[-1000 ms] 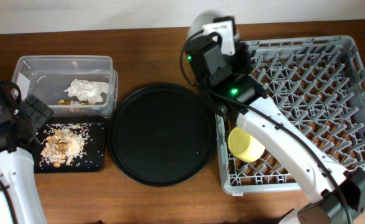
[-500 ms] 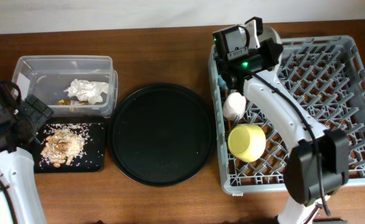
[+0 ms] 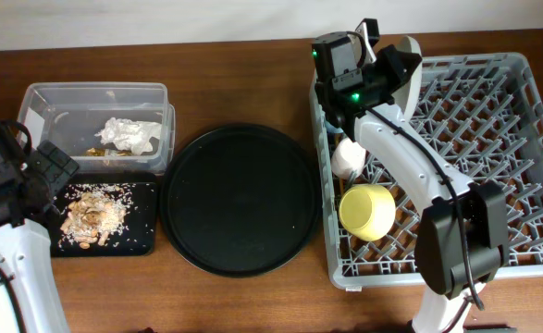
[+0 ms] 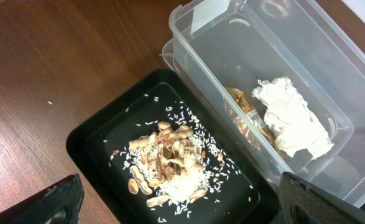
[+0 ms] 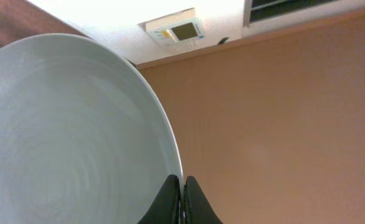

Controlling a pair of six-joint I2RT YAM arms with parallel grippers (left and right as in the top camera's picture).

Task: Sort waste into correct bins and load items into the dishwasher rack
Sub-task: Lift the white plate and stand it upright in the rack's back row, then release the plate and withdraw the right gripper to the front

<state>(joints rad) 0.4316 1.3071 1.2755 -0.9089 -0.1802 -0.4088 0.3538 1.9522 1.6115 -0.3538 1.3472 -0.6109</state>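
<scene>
Clear plastic tub [image 3: 67,113]; grey plastic rack [image 3: 493,120]; wooden table [image 3: 206,74]; smooth plate [image 5: 64,137].

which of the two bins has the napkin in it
The clear plastic tub, at the back left: the crumpled white napkin lies inside it. The shallow black tray in front of it holds crumbly food scraps.

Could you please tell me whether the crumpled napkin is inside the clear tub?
Inside: the napkin lies within the walls of the clear tub, beside the gold-brown wrapper scrap.
</scene>
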